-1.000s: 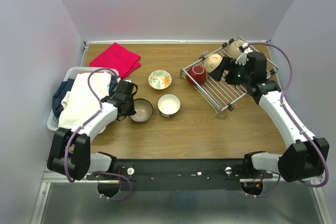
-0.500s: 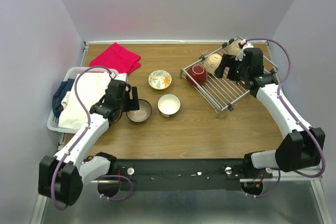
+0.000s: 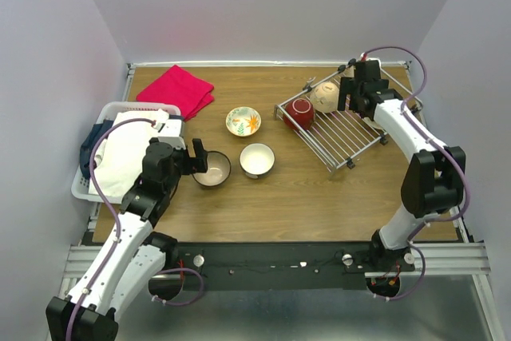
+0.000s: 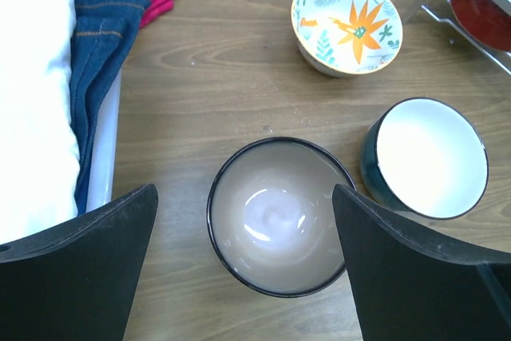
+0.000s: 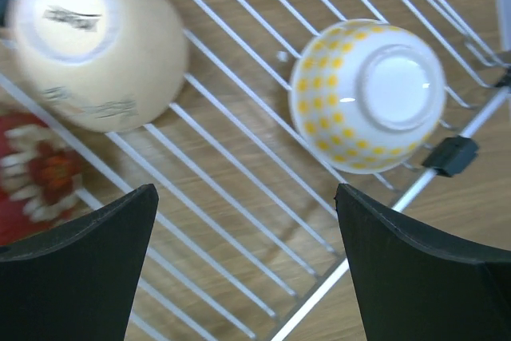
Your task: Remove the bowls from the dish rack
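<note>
Three bowls stand upright on the table: a dark-rimmed one [image 4: 279,213], a teal one with a white inside [image 4: 427,157] and a floral one [image 4: 347,13]. My left gripper [image 4: 243,189] is open, its fingers above and to the left of the dark-rimmed bowl [image 3: 214,168] and apart from it. On the dish rack [image 3: 345,135] several bowls lie upside down: red [image 3: 301,112], cream [image 5: 96,45] and white with yellow dots [image 5: 367,93]. My right gripper [image 5: 245,189] hangs open over the bars at the rack's far end, holding nothing.
A white plastic basket [image 3: 86,184] with white cloth and jeans sits at the left edge, close to my left arm. A red cloth [image 3: 177,89] lies at the back left. Walls close in the table on three sides.
My left gripper has opened and let go of the dark-rimmed bowl, which now rests on the table. The right arm has moved toward the rack's far corner.
</note>
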Action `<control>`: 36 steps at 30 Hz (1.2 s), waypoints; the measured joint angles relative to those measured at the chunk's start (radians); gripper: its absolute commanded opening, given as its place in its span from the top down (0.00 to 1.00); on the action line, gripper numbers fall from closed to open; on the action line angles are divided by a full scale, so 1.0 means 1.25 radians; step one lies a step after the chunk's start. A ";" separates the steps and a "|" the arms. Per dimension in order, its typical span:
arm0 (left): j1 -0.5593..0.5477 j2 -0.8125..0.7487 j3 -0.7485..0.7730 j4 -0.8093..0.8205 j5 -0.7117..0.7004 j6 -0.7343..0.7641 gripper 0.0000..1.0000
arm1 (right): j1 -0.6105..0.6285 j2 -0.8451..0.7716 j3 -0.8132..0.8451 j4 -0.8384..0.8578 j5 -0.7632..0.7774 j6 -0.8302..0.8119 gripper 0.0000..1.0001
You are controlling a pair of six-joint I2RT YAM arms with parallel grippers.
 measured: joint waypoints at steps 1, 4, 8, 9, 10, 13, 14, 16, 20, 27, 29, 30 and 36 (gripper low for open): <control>0.000 -0.006 -0.003 0.006 0.000 0.003 0.01 | -0.001 0.011 0.004 -0.001 0.012 -0.006 0.00; 0.000 -0.013 -0.005 0.022 0.000 0.011 0.01 | -0.007 0.061 0.024 0.000 0.093 -0.044 0.00; 0.000 -0.014 -0.005 0.034 0.000 0.014 0.01 | -0.016 0.124 0.068 -0.001 0.179 -0.078 0.01; 0.000 -0.015 -0.005 0.035 0.000 0.014 0.01 | -0.017 0.139 0.083 -0.001 0.197 -0.085 0.01; 0.000 -0.015 -0.005 0.036 0.000 0.014 0.01 | -0.020 0.163 0.104 -0.001 0.219 -0.090 0.01; 0.000 -0.016 -0.006 0.038 0.000 0.014 0.01 | -0.023 0.198 0.132 -0.004 0.247 -0.094 0.01; 0.000 -0.016 -0.006 0.040 0.000 0.014 0.01 | -0.023 0.213 0.146 -0.006 0.254 -0.094 0.01; 0.000 -0.017 -0.006 0.041 0.000 0.014 0.01 | -0.024 0.239 0.168 -0.009 0.266 -0.093 0.01; 0.000 -0.019 -0.006 0.044 0.000 0.014 0.01 | -0.024 0.288 0.201 -0.028 0.288 -0.092 0.01; 0.000 -0.020 -0.006 0.051 0.000 0.014 0.01 | -0.024 0.346 0.208 -0.052 0.338 -0.096 0.01; 0.000 -0.020 -0.006 0.052 0.000 0.014 0.01 | -0.024 0.351 0.208 -0.053 0.352 -0.096 0.01; 0.000 -0.020 -0.006 0.052 0.000 0.014 0.01 | -0.024 0.352 0.208 -0.053 0.360 -0.096 0.01; 0.000 -0.020 -0.006 0.052 0.000 0.014 0.01 | -0.020 0.365 0.208 -0.053 0.394 -0.096 0.02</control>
